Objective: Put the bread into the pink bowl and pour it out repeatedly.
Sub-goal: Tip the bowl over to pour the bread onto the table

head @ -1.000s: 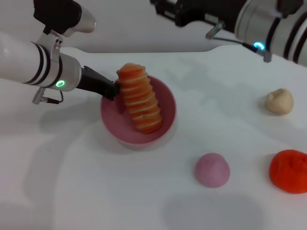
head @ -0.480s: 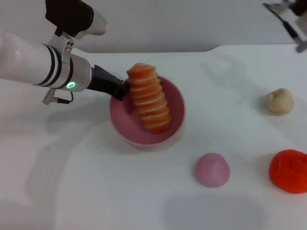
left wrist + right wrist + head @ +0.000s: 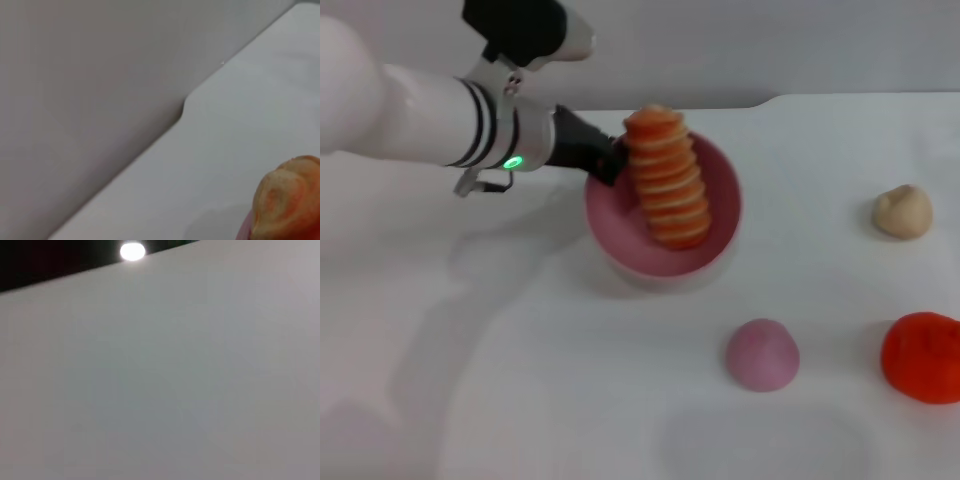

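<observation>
Our left pincer (image 3: 607,165) is clamped on the far-left rim of the pink bowl (image 3: 720,235), its dark fingers pinching the wall while the arm reaches in from the left. The bowl looks tipped, lifted a little above the white bench (image 3: 520,380). The bread (image 3: 668,190) lies slanted inside it, striped side up, one end poking above the rim beside our pincer; that end also shows in the left wrist view. Off to the right sit a small pink dome (image 3: 762,354), a beige lump (image 3: 902,211) and a red-orange lump (image 3: 922,356). We do not see our right pincer.

White table (image 3: 520,380) bears three small lumps.
</observation>
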Motion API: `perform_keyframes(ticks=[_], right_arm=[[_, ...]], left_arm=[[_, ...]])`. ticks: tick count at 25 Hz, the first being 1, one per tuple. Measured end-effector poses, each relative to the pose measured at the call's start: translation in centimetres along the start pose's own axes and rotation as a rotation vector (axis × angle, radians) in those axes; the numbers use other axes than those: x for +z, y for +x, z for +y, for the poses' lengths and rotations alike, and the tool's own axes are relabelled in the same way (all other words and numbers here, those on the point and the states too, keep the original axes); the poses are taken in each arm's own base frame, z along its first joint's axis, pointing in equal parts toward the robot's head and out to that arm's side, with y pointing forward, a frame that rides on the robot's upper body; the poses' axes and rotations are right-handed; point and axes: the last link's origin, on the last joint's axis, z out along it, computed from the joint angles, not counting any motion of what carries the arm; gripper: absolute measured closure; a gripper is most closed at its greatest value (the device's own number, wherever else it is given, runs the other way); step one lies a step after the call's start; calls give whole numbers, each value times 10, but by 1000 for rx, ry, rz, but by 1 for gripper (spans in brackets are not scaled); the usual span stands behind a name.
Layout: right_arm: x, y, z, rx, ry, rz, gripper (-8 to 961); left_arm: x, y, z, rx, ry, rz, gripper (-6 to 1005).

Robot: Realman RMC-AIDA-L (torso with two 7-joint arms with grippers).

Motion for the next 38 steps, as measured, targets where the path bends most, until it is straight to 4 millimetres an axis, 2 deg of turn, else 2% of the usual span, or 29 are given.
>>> perform_keyframes(ticks=[6, 13, 19, 24, 32, 38], right_arm=[[-41, -17, -52, -101, 272, -58, 385], [-71, -33, -78, -188, 394, -68, 386], [-83, -53, -78, -226, 388, -157, 386], [-88, -65, -71, -174, 346, -244, 386], [-91, -65, -70, -104, 331, -253, 386], [-85, -61, -64, -36, 293, -259, 385]], left_arm=[[9, 14, 10, 83, 46, 66, 952], [16, 27, 25, 163, 82, 147, 953], [20, 35, 36, 237, 119, 215, 953], [20, 39, 37, 340, 170, 266, 953], [18, 46, 39, 439, 233, 328, 953], [19, 45, 37, 527, 266, 326, 953]])
